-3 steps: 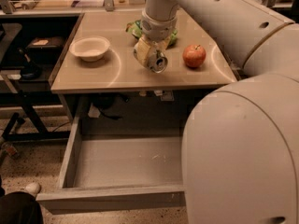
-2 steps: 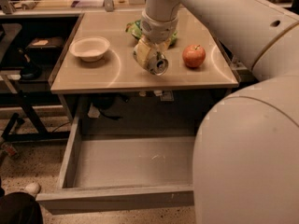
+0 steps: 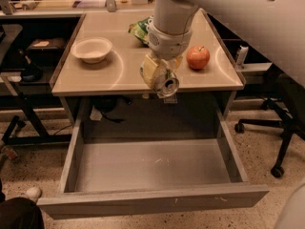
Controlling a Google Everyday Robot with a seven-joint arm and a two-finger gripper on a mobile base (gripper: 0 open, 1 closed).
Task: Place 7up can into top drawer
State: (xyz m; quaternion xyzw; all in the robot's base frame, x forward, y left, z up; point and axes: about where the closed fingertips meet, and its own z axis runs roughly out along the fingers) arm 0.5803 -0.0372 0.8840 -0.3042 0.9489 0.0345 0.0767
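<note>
1. One tan counter (image 3: 109,78) stands on a speckled floor (image 3: 267,151), with one wheeled chair (image 3: 286,128) at its right.
2. One top drawer (image 3: 147,163) is pulled open beneath it.
3. One claw (image 3: 161,78), at the counter's front edge, is clamped on the one 7up can (image 3: 167,86), which hangs above the drawer.
4. One white bowl (image 3: 92,49), one apple (image 3: 198,57) and one green bag (image 3: 141,30) are on the counter.

We look down from close in front of the counter (image 3: 114,78); the end effector (image 3: 161,79), gripping the 7up can (image 3: 168,86), sits mid-frame.
</note>
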